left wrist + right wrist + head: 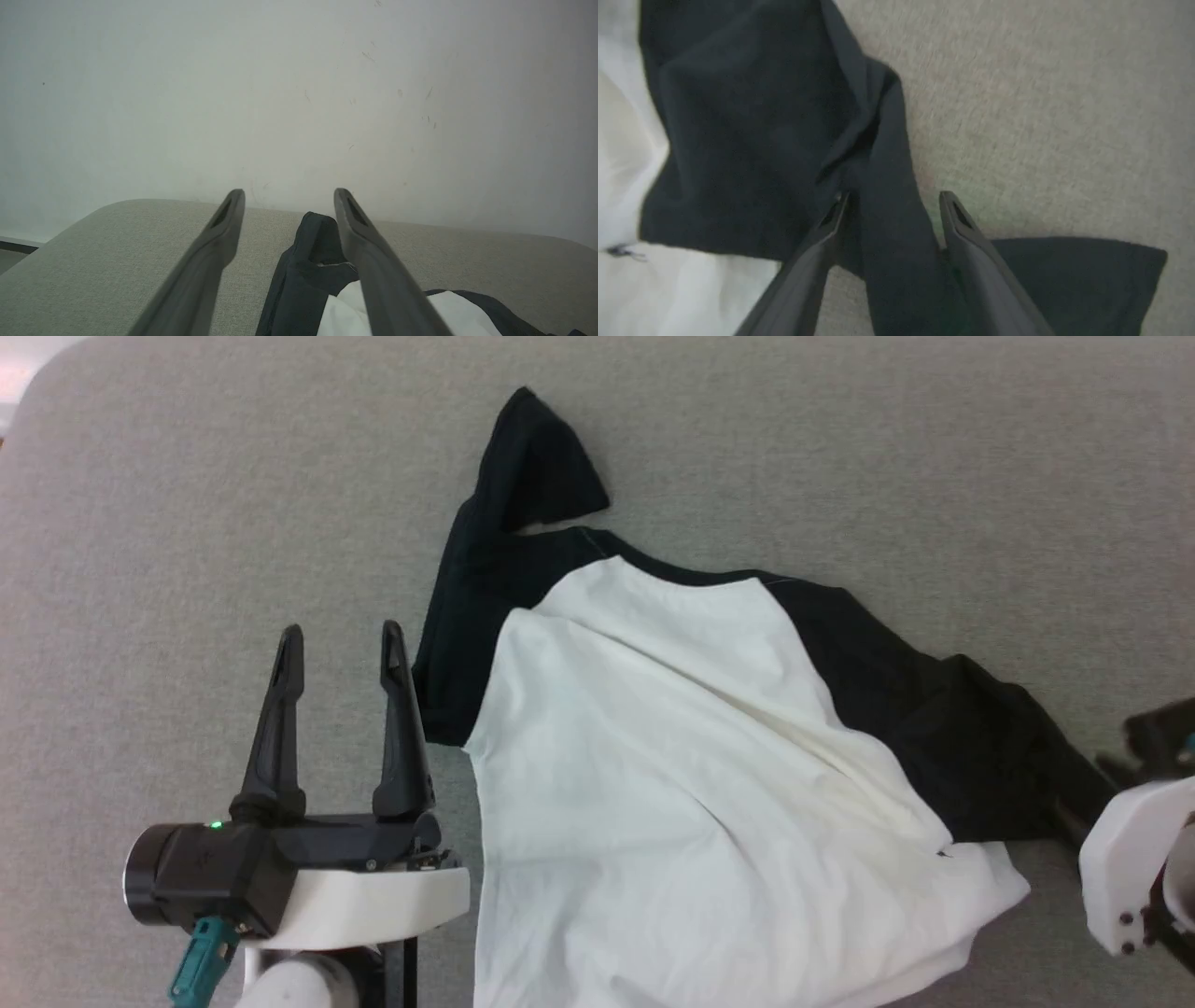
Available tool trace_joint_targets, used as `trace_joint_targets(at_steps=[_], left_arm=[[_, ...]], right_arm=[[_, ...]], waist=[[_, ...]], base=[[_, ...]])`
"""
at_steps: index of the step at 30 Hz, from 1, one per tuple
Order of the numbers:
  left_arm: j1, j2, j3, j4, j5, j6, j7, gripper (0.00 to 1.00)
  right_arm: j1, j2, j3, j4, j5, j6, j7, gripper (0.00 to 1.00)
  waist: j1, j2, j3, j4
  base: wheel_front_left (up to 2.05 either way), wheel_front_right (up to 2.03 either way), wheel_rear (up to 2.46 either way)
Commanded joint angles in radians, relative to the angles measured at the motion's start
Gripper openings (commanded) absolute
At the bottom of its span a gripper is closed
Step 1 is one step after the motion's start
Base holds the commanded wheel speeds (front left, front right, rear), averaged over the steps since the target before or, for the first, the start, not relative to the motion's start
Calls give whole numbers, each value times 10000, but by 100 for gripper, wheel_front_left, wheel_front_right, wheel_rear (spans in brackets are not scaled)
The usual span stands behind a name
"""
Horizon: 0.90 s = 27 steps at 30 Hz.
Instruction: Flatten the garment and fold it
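On the grey worktop (187, 476) the soft, limp garment (691, 784) sprawls rumpled, left claw (343, 635) wide and empty, right claw (892, 198) wide, seemingly astride a black sleeve (887, 242) worth pinching.

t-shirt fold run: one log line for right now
t-shirt: rumpled, unfolded | left gripper: open, beside t-shirt | right gripper: open, astride black sleeve

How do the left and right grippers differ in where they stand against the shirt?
The left gripper hangs over bare table beside the shirt, its jaws empty; the right gripper straddles a fold of the black sleeve. The left gripper is whole in the head view; the right gripper is cut off at its right edge. Both stand open, gripping nothing.
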State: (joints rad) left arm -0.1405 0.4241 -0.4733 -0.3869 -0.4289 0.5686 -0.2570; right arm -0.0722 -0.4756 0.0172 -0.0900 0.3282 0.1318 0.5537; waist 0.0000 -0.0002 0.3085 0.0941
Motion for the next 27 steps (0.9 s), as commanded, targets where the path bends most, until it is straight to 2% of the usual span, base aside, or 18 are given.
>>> trace_joint_targets(at_steps=[1, 5, 6, 7, 8, 10, 13, 20, 24, 25, 27], left_arm=[[68, -125, 98, 52, 140, -159, -46, 100], [101, -256, 233, 151, 248, -390, -47, 100], [112, -286, 277, 167, 270, -431, -47, 100], [123, -308, 310, 195, 297, -472, -47, 100], [131, -334, 340, 223, 319, -511, -47, 100], [172, -387, 420, 272, 342, -571, -47, 100], [240, -467, 536, 321, 359, -661, -47, 100], [336, -579, 757, 333, 422, -854, -47, 100], [463, -612, 833, 307, 442, -911, -47, 100], [463, -612, 833, 307, 442, -911, -47, 100], [497, -657, 831, 321, 433, -943, -47, 100]], right_arm=[[-71, -310, 378, 313, 214, -11, 427, 100], [-54, -750, 1005, 787, 644, -11, 947, 100], [-88, -766, 1003, 862, 700, -11, 897, 50], [-114, -802, 1019, 913, 677, -11, 832, 12], [-144, -807, 1027, 949, 688, -11, 750, 0], [-325, -659, 777, 981, 766, -11, 431, 0], [-713, -949, 422, 936, 452, -11, -107, 0], [-1506, -2488, -611, 1041, -370, -11, -629, 0], [-1692, -3568, -741, 1482, -447, -11, -596, 0], [-1692, -3568, -741, 1482, -447, -11, -596, 0], [-1721, -4043, -701, 1878, -500, -11, -590, 0]], waist=[[0, 2, 222, 242], [0, 2, 325, 338], [0, 2, 346, 341], [0, 2, 358, 343], [0, 2, 360, 335], [0, 2, 325, 262], [0, 2, 222, 131], [0, 2, 36, 31], [0, 2, 144, 82], [0, 2, 144, 82], [0, 2, 227, 129]], base=[[0, 0, 0], [0, 0, 0], [0, 0, 0], [0, 0, 0], [0, 0, 0], [0, 0, 0], [0, 0, 0], [0, 0, 0], [0, 0, 0], [0, 0, 0], [0, 0, 0]])
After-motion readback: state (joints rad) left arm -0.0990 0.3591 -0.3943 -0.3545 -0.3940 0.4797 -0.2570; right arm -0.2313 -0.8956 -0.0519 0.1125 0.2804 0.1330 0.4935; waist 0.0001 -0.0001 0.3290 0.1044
